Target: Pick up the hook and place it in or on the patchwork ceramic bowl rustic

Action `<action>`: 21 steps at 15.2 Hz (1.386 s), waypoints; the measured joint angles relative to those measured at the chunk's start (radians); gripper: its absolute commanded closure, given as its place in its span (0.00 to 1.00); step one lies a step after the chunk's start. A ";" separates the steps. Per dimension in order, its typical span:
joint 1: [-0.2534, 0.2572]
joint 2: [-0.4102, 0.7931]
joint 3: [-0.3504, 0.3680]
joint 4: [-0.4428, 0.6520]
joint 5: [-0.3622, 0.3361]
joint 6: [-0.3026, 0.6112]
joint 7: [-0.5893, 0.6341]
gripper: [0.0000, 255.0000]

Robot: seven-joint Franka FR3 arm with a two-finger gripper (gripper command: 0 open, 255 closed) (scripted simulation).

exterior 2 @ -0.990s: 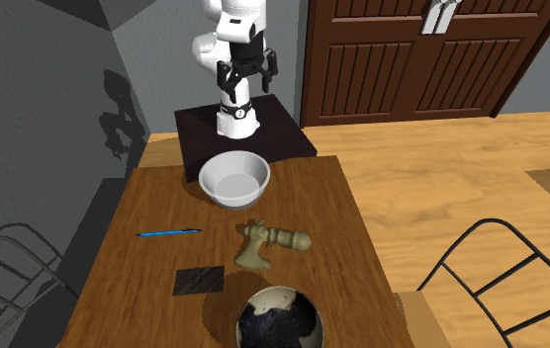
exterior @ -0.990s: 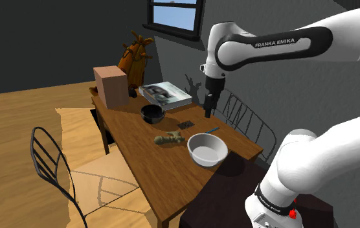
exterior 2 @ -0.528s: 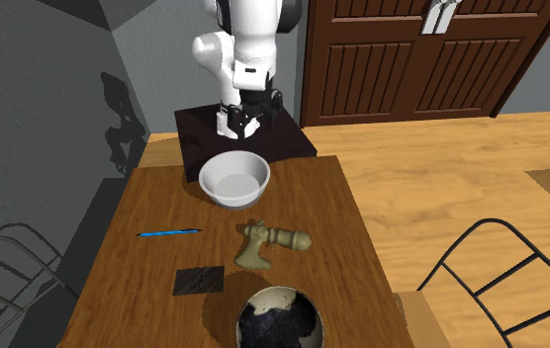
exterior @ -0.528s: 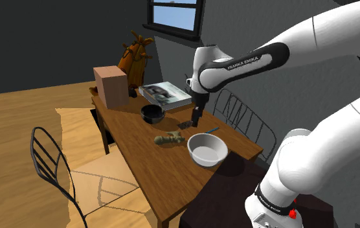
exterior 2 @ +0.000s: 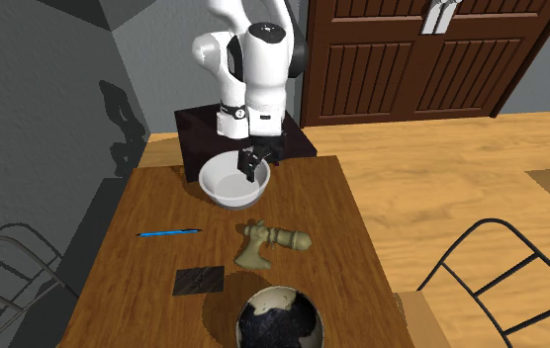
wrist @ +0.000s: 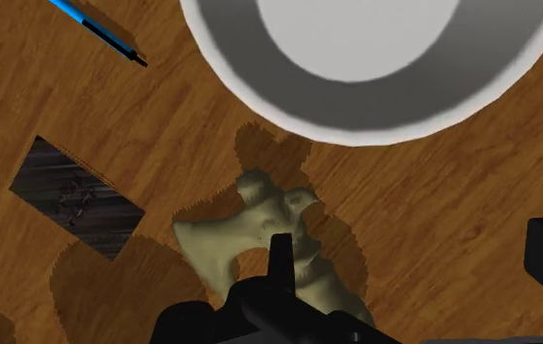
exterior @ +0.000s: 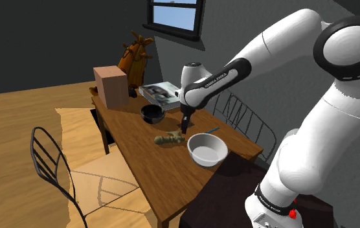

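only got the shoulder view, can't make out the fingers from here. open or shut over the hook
Observer: Open. In the wrist view the black two-finger gripper has its fingers apart above the olive-beige hook.
Operator: is the hook centred between them
Observer: No. It lies under one finger; the other stands over bare brown wooden table.
Operator: target bowl looks plain black here
Observer: The second exterior view shows that dark speckled bowl with a cream rim.
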 measured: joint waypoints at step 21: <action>-0.007 0.559 0.022 0.254 -0.014 0.393 -0.126 0.00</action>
